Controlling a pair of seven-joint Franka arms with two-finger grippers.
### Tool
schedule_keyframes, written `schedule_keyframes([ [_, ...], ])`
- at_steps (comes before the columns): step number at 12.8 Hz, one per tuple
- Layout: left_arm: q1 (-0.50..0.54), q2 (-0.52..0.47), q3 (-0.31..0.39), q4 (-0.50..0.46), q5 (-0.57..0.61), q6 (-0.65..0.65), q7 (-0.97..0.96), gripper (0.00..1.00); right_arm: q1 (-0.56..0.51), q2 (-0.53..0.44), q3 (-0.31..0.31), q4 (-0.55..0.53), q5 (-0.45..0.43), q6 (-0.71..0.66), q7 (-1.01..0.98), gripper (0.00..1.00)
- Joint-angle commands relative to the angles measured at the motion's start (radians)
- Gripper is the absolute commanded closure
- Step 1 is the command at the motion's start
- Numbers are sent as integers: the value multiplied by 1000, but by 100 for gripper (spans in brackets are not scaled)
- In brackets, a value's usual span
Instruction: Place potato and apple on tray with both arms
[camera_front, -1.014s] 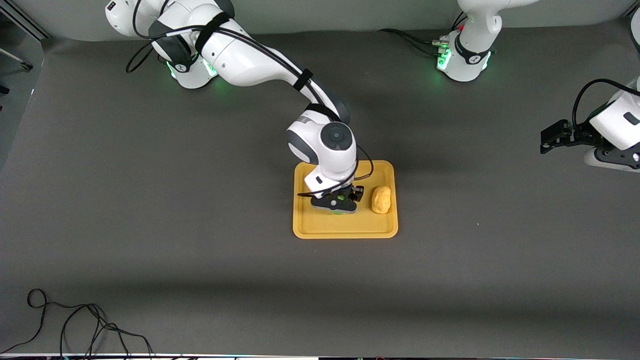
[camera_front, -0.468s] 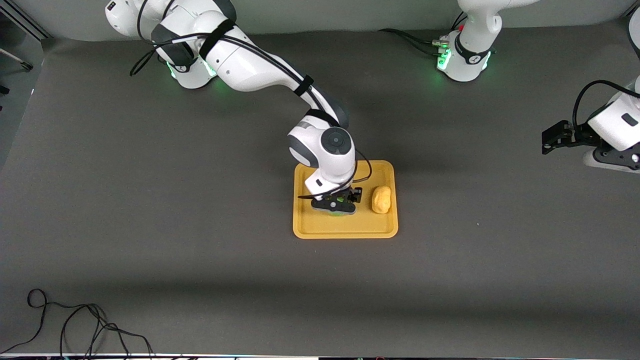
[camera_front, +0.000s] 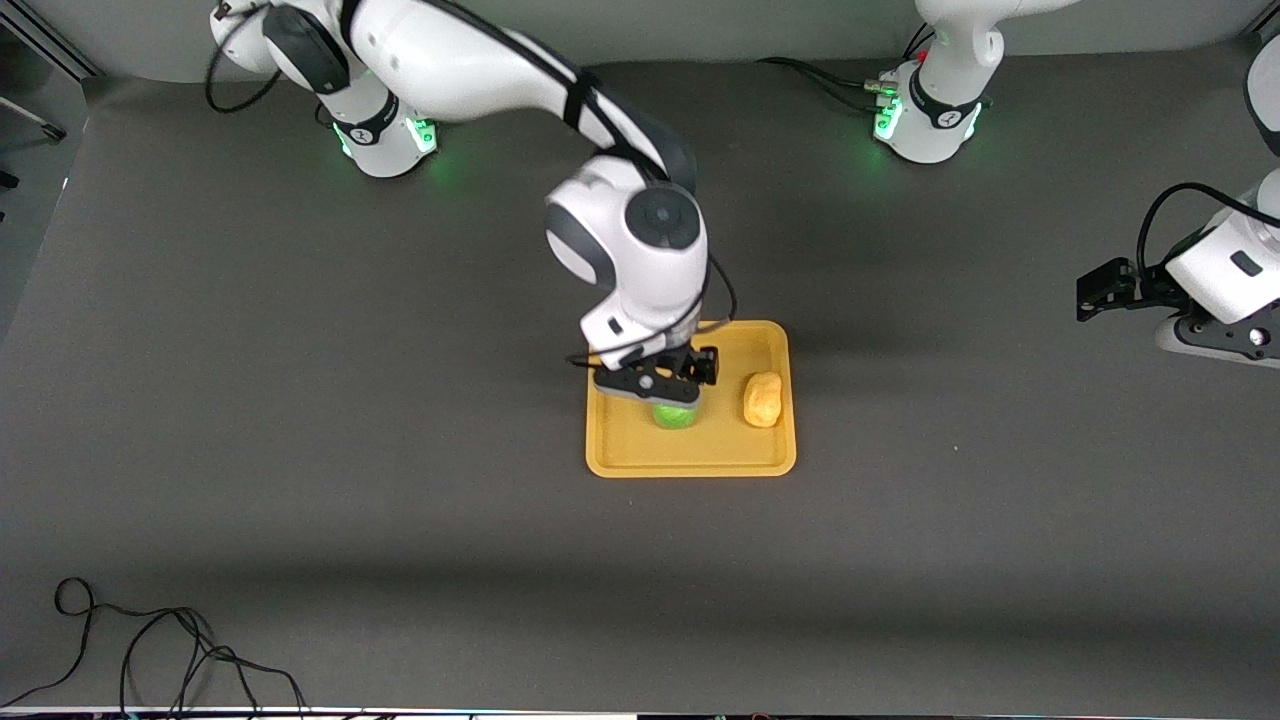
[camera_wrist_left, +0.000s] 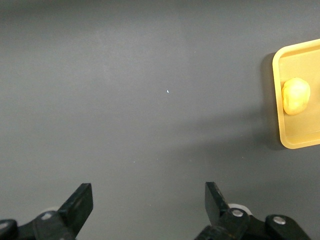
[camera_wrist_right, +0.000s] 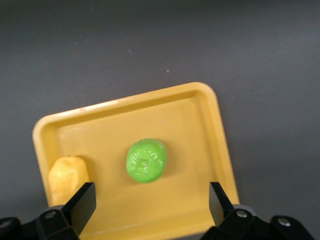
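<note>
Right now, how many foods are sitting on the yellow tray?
2. The green apple lies near the middle of the tray, under the right gripper. The potato lies beside it, toward the left arm's end. None looks hidden.

The right arm reached from its base out over the middle of the table, wrist bent downward, with the right tool (camera_front: 660, 385) pointing straight down and its fingers (camera_wrist_right: 80, 202) spread wide apart, gripping nothing. The left arm waited at its own end of the table, the left tool (camera_front: 1095, 290) raised above the surface and its fingers (camera_wrist_left: 80, 202) likewise spread wide and empty.
</note>
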Motion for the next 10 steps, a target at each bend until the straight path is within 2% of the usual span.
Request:
schedule_keyframes([
  [1, -5, 5, -5, 36, 7, -7, 2, 0, -31, -128, -3, -41, 44, -107, -5, 0],
  [3, -2, 7, -5, 37, 6, -8, 7, 0, -56, -237, -31, -79, 44, -233, -158, 0],
  [4, -4, 4, -5, 37, 6, -10, 4, 0, -102, -281, -34, -96, 48, -280, -248, 0],
  [7, -5, 2, -5, 34, 2, -13, -10, 0, -314, -522, -25, -321, 103, -285, -531, 0],
  [10, -5, 5, -5, 26, 1, -11, -12, 0, -519, -666, -17, -464, 133, -282, -779, 0],
])
